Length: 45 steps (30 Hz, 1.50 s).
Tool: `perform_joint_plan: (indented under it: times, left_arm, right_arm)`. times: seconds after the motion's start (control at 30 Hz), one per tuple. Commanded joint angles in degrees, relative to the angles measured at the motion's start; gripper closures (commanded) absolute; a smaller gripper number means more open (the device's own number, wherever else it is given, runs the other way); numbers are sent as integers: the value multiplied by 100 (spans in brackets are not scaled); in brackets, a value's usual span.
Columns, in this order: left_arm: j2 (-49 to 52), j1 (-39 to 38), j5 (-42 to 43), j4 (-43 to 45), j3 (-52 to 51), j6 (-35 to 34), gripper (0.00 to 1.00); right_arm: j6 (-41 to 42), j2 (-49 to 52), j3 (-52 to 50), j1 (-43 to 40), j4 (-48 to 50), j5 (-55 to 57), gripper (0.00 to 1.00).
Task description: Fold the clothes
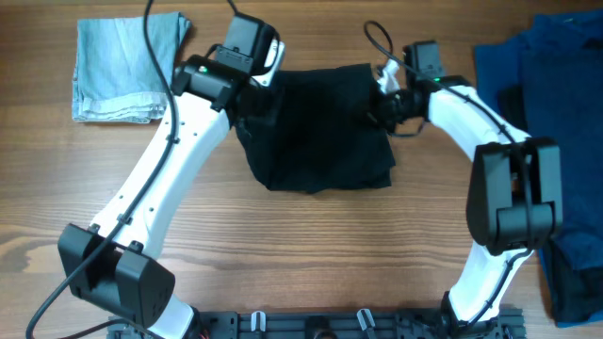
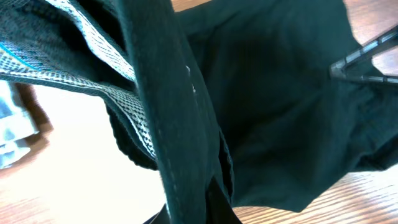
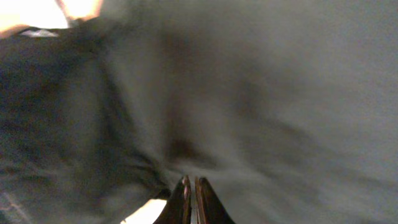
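Black shorts fill both wrist views. From overhead they sit bunched mid-table, toward the far edge, between your two arms. Your left gripper is clamped on the grey-lined waistband at their left corner. Your right gripper has its fingers pressed together at the right edge; you can't tell whether cloth is caught between them. Pale denim lies far left and a dark-blue heap far right, both apart from the shorts on the table.

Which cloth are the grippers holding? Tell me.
The black shorts in the middle, not the pale-blue piece at left or the dark-blue heap at right.
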Motion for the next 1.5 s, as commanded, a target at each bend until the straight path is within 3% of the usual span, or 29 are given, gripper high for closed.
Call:
perform_joint_plan:
  times: [0.0,0.13,0.27,0.53,0.77,1.13,1.4,1.47]
  left_arm:
    - [-223,-177,61,146,142,-61,96]
    - [-201,-372,101,343,142,-210,96]
    - [-184,-481,103,485,142,-210,96]
    - [-46,-525,407,802,142,-221,96]
    - [243,-577,949,868,142,-232,96]
    - [785,-1298,940,905,127,-208,92]
    - [1462,-1349,1003,1665,127,-369,90]
    - [1464,-1349,1169,1902,127,-365,58]
  right_arm:
    - [-1104,-63,-35,-315,-820,1504,96]
    - [-1244,-61,-39,-337,-1342,2583,96]
    - [-1237,-42,-313,-339,-1239,3082,96]
    - [-1222,-39,-1032,-339,-752,3077,96]
    - [-1224,-39,-1045,-339,-750,3075,96]
    - [-1231,-39,-1045,-337,-734,2983,96]
    - [-1228,-39,-1045,-337,-726,2774,96]
    - [-1226,-39,-1043,-337,-719,2774,96]
